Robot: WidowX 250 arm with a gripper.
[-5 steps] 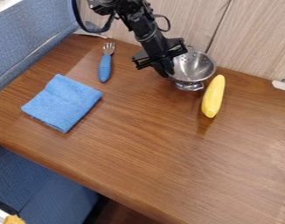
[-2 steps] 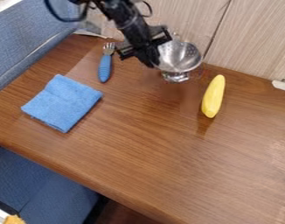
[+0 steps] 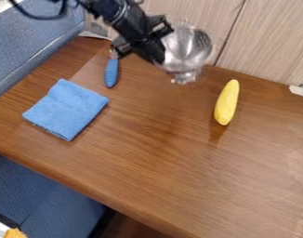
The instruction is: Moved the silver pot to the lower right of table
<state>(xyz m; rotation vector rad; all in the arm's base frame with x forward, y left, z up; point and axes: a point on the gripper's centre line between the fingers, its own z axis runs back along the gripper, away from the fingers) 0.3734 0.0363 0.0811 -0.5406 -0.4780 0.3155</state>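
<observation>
So the backdrop is a pale wood-grain panel wall (image 3: 266, 39) along the far side, with blue fabric seating (image 3: 29, 49) on the left, and the surface is a brown wood table (image 3: 160, 172). The black robot arm (image 3: 120, 16) comes in from the far left, and its black two-finger gripper (image 3: 158, 52) is clamped on the left side of the shiny silver metal pot (image 3: 188, 49), though it's pretty blurry right where they meet, so I can't say exactly what part of the pot it's got. The pot is up over the far part of the table, around the middle left to right, and it's tilted, with its little foot hanging down. So it's nowhere near the near right part of the table. Over on the left, partly behind the gripper, there's a fork with a ribbed blue handle (image 3: 111, 73), handle pointing towards the near side. Nearer and further left is a folded blue cloth (image 3: 66, 109), lying flat. To the right of the pot and a bit nearer is a long yellow banana-shaped thing (image 3: 227, 102), well apart from the cloth.
</observation>
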